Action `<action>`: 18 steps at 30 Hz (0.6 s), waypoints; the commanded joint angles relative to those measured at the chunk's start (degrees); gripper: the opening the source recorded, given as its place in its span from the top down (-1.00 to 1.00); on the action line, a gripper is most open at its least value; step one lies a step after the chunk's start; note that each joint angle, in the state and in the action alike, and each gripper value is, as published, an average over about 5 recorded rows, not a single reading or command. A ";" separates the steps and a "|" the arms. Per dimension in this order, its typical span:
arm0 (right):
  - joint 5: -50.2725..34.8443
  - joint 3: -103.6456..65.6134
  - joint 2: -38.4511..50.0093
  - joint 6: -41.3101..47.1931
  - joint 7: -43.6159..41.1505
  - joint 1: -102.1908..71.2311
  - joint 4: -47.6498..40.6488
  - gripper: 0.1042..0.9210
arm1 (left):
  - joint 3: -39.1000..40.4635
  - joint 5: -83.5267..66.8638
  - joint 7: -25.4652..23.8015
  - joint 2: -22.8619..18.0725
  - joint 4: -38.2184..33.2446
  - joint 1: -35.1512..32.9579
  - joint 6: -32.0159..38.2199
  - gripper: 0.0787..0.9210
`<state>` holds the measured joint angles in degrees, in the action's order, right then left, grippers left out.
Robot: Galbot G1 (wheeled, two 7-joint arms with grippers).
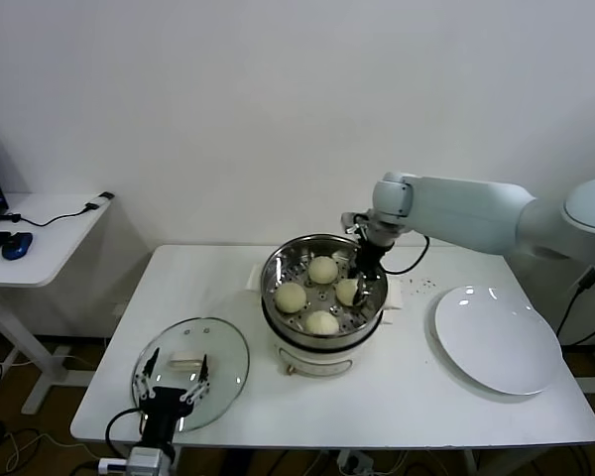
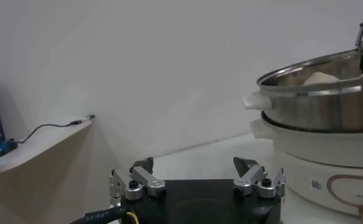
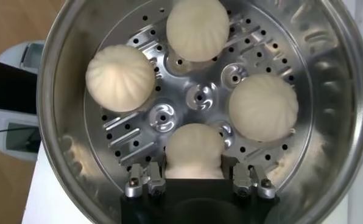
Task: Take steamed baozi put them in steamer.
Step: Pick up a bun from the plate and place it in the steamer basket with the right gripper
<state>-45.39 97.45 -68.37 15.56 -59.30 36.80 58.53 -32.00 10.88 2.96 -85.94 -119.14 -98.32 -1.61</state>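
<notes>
You are looking at a white table set against a plain white wall. On it the steamer stands near the middle, with all four buns lying on its holed steel floor. Your right gripper reaches down inside the basket at its right rim, and its fingers sit on either side of the nearest bun, just beside it; whether they still pinch it you cannot tell. Your left gripper waits at the front left edge with its fingers spread wide, over the glass lid. A white plate lies to the right. A small side desk with a cable stands at the far left.
</notes>
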 commanded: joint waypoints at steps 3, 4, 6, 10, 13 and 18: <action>-0.50 0.50 -0.26 0.92 0.05 0.04 0.77 -0.48 | 0.01 -0.09 -0.02 0.15 -0.04 -0.05 0.06 -0.77; -0.88 0.42 -0.03 0.96 0.07 0.26 0.96 -0.54 | 0.01 -0.09 -0.02 0.19 -0.07 -0.04 0.05 -0.77; -1.20 0.31 0.53 1.04 -0.09 0.87 1.54 -0.66 | 0.02 -0.08 -0.02 0.24 -0.16 0.00 0.02 -0.77; -1.14 0.04 2.23 1.05 -0.34 2.27 2.71 -0.75 | 0.08 -0.01 -0.02 0.28 -0.37 0.15 -0.10 -0.77; -1.05 -0.94 4.27 0.96 -0.09 3.42 3.70 -0.76 | 0.10 0.06 -0.01 0.32 -0.45 0.23 -0.16 -0.77; -1.59 -3.86 8.77 0.34 0.99 5.70 5.92 -0.76 | 0.05 0.31 0.00 0.48 -0.34 0.36 -0.15 -0.77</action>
<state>-46.41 96.12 -64.60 16.10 -58.95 40.01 62.14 -31.94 11.04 2.95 -85.52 -119.53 -98.03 -1.71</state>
